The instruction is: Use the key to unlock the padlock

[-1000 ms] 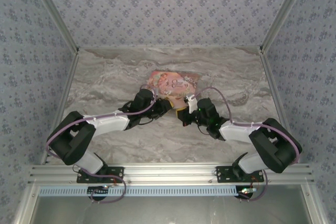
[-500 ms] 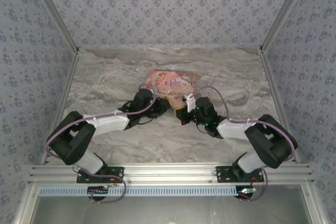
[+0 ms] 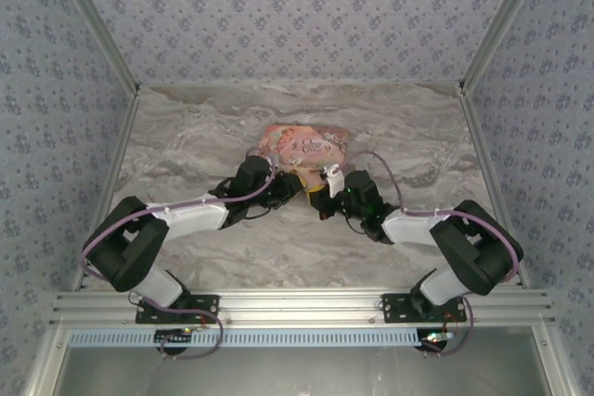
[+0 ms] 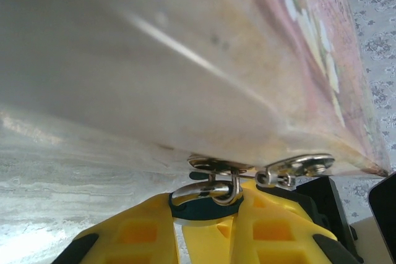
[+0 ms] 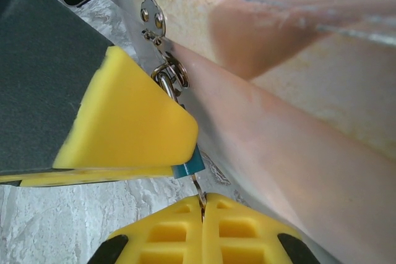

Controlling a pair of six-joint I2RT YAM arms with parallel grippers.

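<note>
Clamping padlock [image 4: 204,209]; pinching key [image 5: 198,188]

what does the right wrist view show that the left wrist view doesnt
Right wrist: the right gripper pinching the key, its blade reaching the blue padlock from below. Left wrist: the left gripper clamped around the padlock's top. Both: the pink tin, its hasp and the shackle through it.
</note>
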